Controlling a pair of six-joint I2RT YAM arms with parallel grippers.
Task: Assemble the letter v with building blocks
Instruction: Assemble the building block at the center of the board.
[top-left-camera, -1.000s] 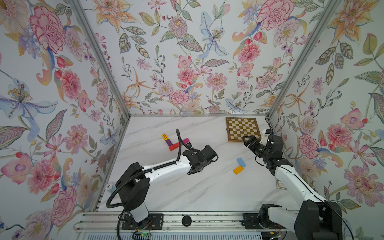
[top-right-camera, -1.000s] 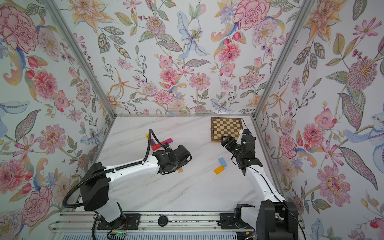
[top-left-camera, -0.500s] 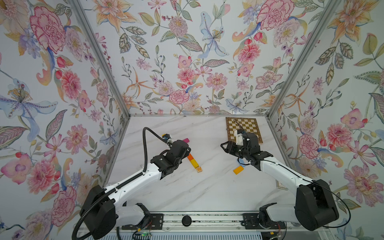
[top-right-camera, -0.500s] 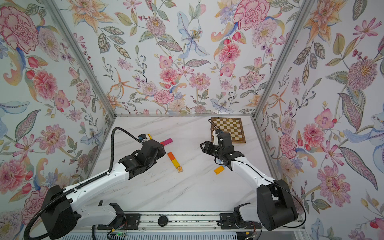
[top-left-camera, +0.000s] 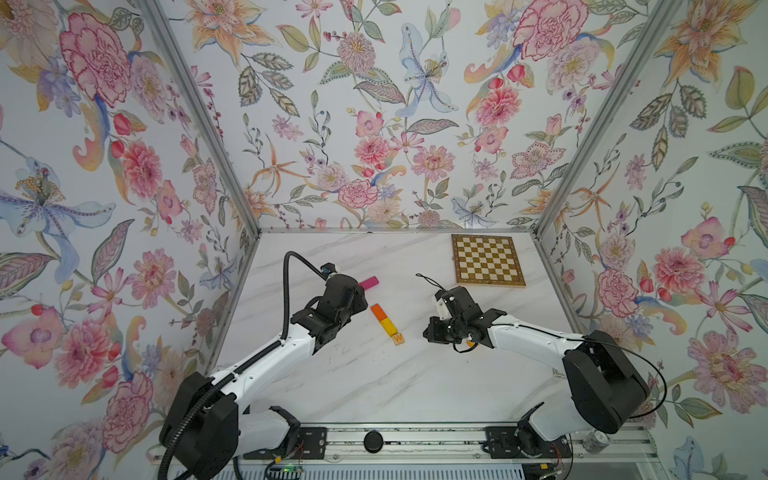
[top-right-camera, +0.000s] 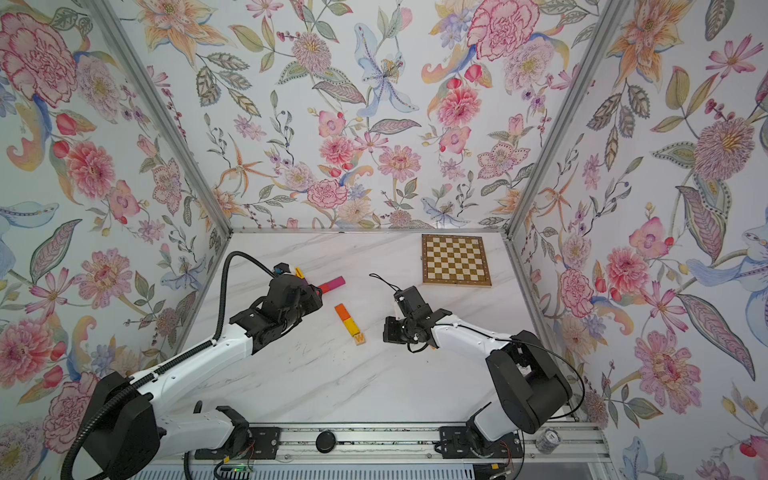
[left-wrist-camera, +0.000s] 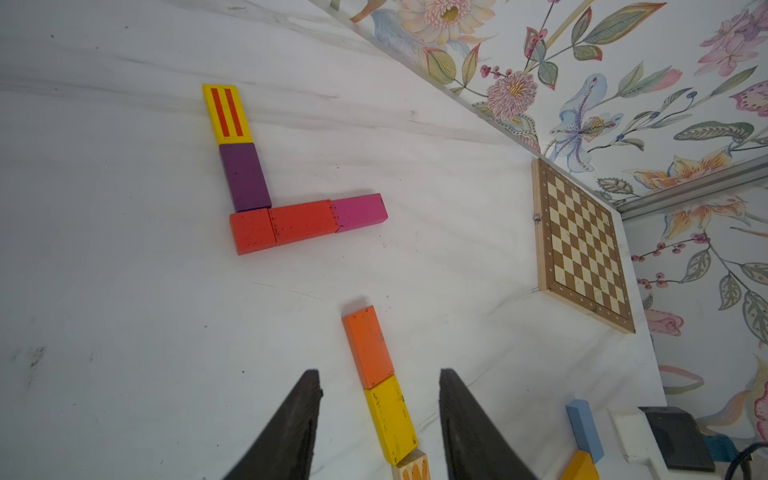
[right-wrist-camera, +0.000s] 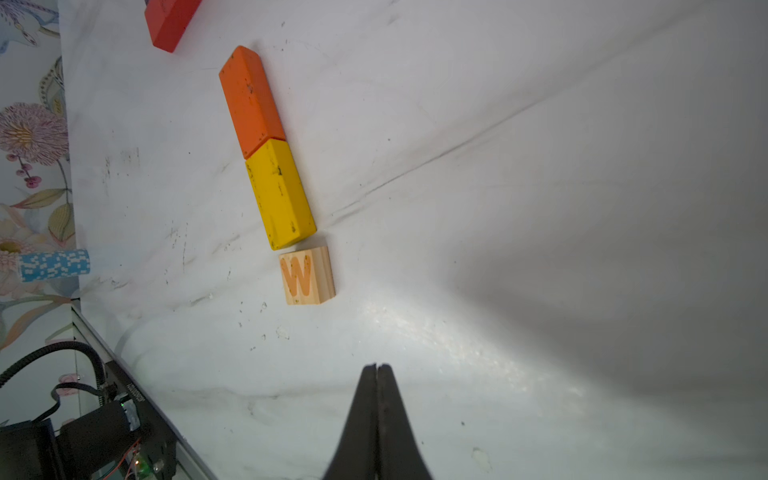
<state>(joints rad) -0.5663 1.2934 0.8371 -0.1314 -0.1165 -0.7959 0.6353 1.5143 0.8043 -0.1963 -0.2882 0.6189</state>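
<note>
Left fingers (left-wrist-camera: 301, 415) stood apart, gripping nothing, orange block (left-wrist-camera: 368, 347) and yellow block (left-wrist-camera: 390, 417) seen between them in wrist view. Right fingers (right-wrist-camera: 370, 399) pressed shut, empty. Both blocks plus W cube (right-wrist-camera: 307, 276) lay in row mid-desk; angled letter L (left-wrist-camera: 301, 220) nearer far-left corner.

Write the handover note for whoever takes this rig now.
Left gripper: open, empty, aimed at the yellow block.
Right gripper: shut, empty.
Done: striped block, purple block, two red blocks and magenta block meet in a corner.
Apart from it: orange block, yellow block, W cube in one row.
Left, probably: join that row; light blue block and amber block lie loose by the right arm.
</note>
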